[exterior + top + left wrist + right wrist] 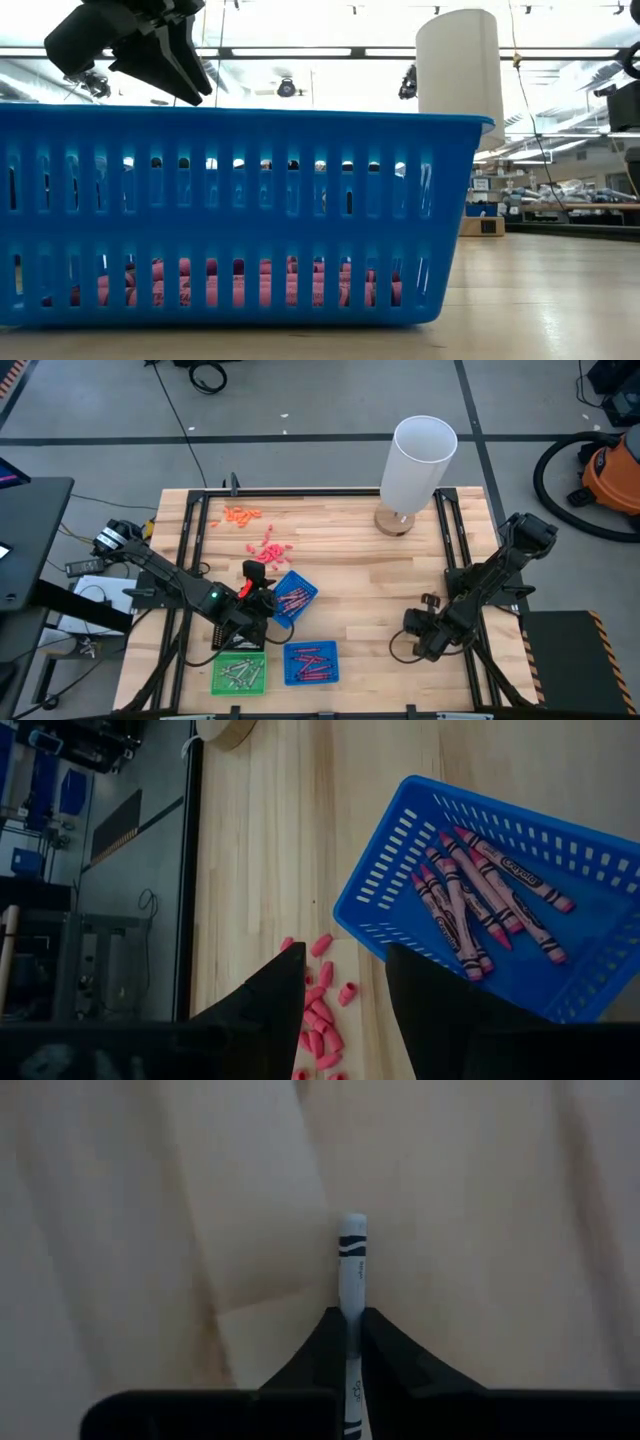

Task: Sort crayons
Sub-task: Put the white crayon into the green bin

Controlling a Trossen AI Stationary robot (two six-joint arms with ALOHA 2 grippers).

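A grey-white crayon point(352, 1250) with black bands is between the fingers of my right gripper point(352, 1330), which is low over the table's right part point(425, 633). My left gripper point(345, 985) hangs open beside a tilted blue tray point(293, 598) and touches nothing. That tray holds several red crayons point(480, 900). A second blue tray point(311, 662) also holds red crayons. A green tray point(238, 673) holds grey ones. In the low view the blue tray point(230, 220) fills the front, with my left gripper point(150, 50) above it. My right gripper pinches the grey-white crayon's wrapped shaft point(352, 1305) between its two fingers, about mid-length. The fingers come steeply from above and close on its two sides. One end point(352, 1222) sticks out past the fingertips over the wood. Whether it is lifted clear, I cannot tell.
Salmon-pink bits point(266, 549) and orange bits point(241, 513) lie on the wood at the far left. A tall white cylinder point(420, 460) on a round wooden base stands at the far edge. Bare wood point(380, 590) lies between the two arms.
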